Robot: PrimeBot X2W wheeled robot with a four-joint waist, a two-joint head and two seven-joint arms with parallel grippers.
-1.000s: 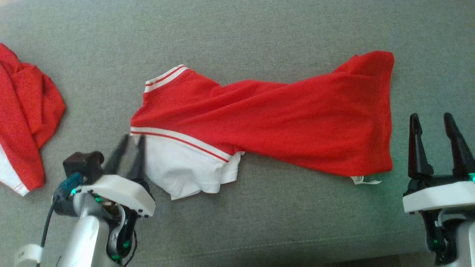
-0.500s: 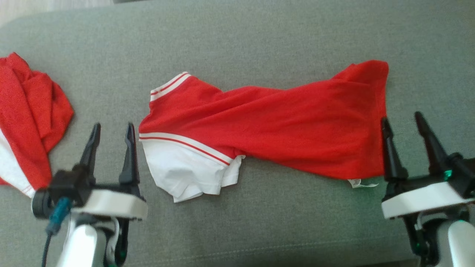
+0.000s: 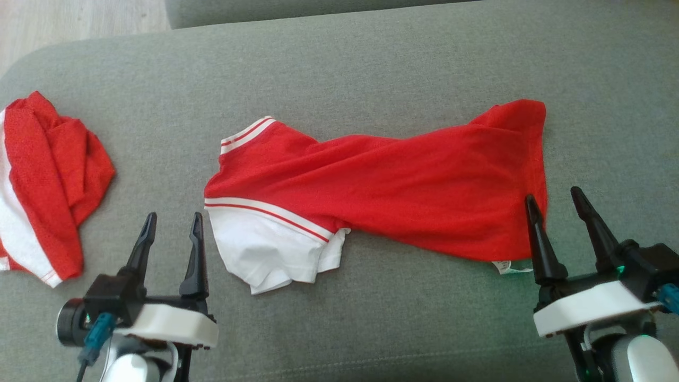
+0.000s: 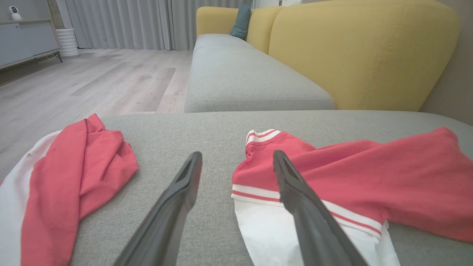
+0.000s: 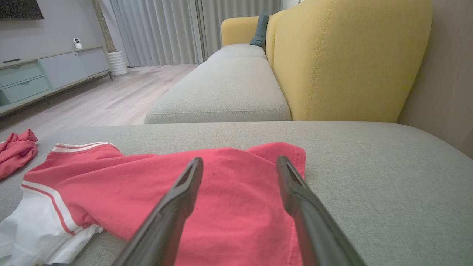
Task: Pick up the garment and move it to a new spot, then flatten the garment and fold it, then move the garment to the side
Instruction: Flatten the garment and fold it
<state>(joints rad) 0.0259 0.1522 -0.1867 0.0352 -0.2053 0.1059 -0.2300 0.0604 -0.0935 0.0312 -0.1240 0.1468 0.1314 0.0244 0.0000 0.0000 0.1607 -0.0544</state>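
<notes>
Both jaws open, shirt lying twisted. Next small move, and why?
Probably move the left gripper onto the white end of the garment to spread it: it lies twisted on the cushion, and the jaws stand open right beside it.

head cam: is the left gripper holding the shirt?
No, the left gripper stands open over bare cushion beside the shirt, jaws empty.

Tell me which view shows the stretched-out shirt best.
Head view: the whole shirt shows from above, end to end. The left wrist view gives its striped white end at a low angle; the right wrist view gives its red hem end, also low.
</notes>
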